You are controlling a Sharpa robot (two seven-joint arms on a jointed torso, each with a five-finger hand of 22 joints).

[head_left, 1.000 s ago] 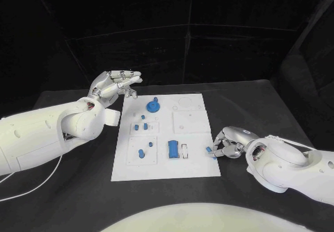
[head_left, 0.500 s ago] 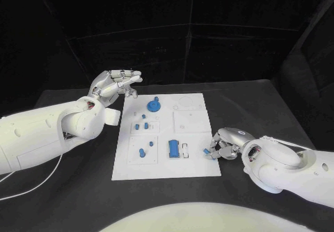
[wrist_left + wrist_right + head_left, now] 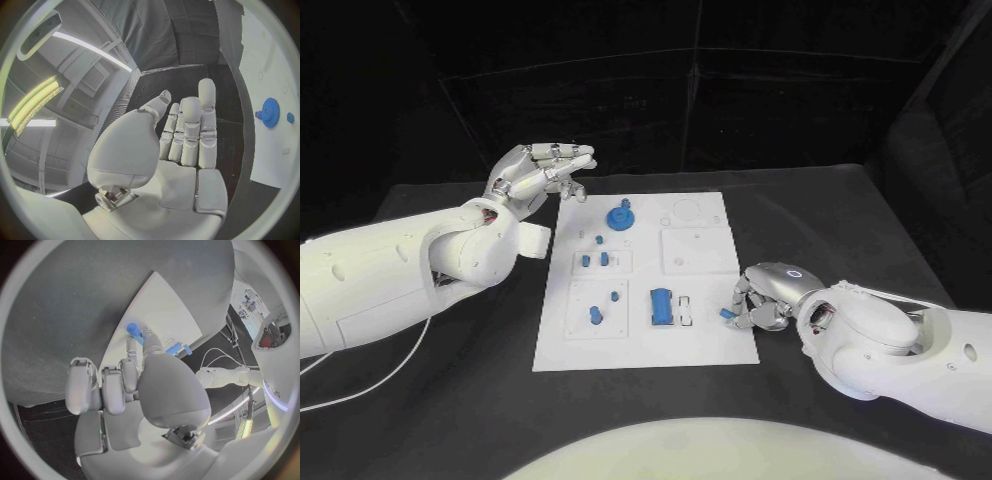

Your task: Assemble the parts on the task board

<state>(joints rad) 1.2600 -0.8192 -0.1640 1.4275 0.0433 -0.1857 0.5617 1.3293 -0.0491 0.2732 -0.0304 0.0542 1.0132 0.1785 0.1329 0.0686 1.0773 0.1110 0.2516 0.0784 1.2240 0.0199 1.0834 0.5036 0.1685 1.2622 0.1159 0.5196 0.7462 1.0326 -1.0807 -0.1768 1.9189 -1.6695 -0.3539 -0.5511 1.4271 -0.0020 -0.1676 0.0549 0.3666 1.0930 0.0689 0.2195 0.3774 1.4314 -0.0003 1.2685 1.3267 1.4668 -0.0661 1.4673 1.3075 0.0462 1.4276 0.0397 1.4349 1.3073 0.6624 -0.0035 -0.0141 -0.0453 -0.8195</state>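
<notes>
The white task board (image 3: 646, 345) lies in the middle of the table. On it stand a blue gear (image 3: 619, 217), a blue block (image 3: 659, 307) and several small blue pegs (image 3: 593, 316). My right hand (image 3: 764, 298) rests at the board's right edge and pinches a small blue part (image 3: 730, 316) between thumb and finger; the right wrist view shows that part (image 3: 133, 330) at the fingertips, just over the board (image 3: 169, 310). My left hand (image 3: 541, 170) hangs raised beside the board's far left corner, fingers slightly curled and close together, holding nothing. The gear (image 3: 270, 112) lies to the right of it.
A small white piece (image 3: 684, 308) lies next to the blue block. Bare square recesses (image 3: 695, 252) mark the board's right half. Black tabletop (image 3: 459, 380) surrounds the board on all sides, with a white cable (image 3: 358, 390) at the near left.
My right hand has shifted slightly left onto the board's right edge, carrying the small blue part. The left hand has stayed where it was.
</notes>
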